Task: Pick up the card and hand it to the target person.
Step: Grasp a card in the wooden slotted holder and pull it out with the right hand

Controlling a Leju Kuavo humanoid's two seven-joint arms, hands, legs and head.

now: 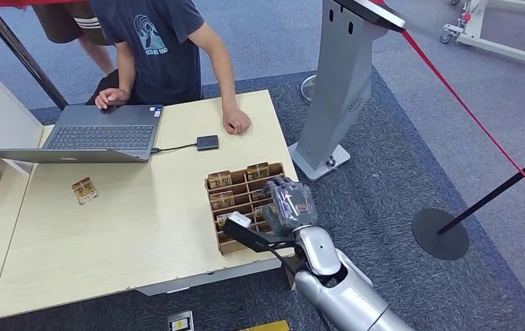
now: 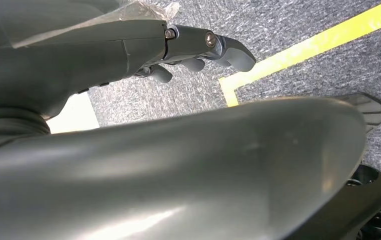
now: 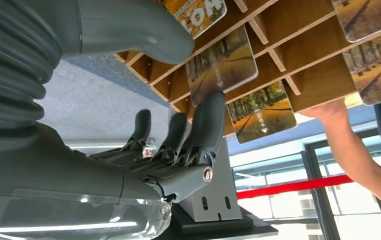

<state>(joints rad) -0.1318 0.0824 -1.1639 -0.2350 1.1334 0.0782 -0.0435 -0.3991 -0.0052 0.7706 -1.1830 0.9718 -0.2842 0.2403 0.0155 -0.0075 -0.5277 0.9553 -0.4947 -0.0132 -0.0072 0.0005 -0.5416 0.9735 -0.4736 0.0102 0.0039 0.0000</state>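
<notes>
Several picture cards stand in a wooden rack (image 1: 244, 204) near the right edge of the pale table (image 1: 142, 234), each in its own slot. The robot's right hand (image 1: 287, 202) is over the rack's right side, its silver arm coming up from below the table edge. In the right wrist view the dark fingers (image 3: 206, 122) are stretched out toward the compartments, and one fingertip touches the lower edge of a card (image 3: 222, 64) showing an avenue of autumn trees. The thick thumb (image 3: 138, 27) lies apart from the fingers on the other side of that card, so the hand is spread and has not pinched anything; the card sits in its slot. More cards of the same kind fill the neighbouring compartments.

One loose card (image 1: 84, 190) lies flat on the table well to the left of the rack, closer to the open laptop (image 1: 94, 134). A small dark box (image 1: 207, 143) is joined to the laptop by a cable.

A person (image 1: 160, 48) in a dark blue T-shirt sits at the far side of the table, one hand on the laptop's corner and the other closed into a fist (image 1: 236, 122) resting on the tabletop, beyond the rack.

The left hand (image 2: 198, 50) hangs over grey carpet with a yellow line (image 2: 308, 47) on it; its fingers are loosely curled and hold nothing. A grey kiosk stand (image 1: 339, 83) rises just right of the table, beside a red barrier tape (image 1: 466, 110).
</notes>
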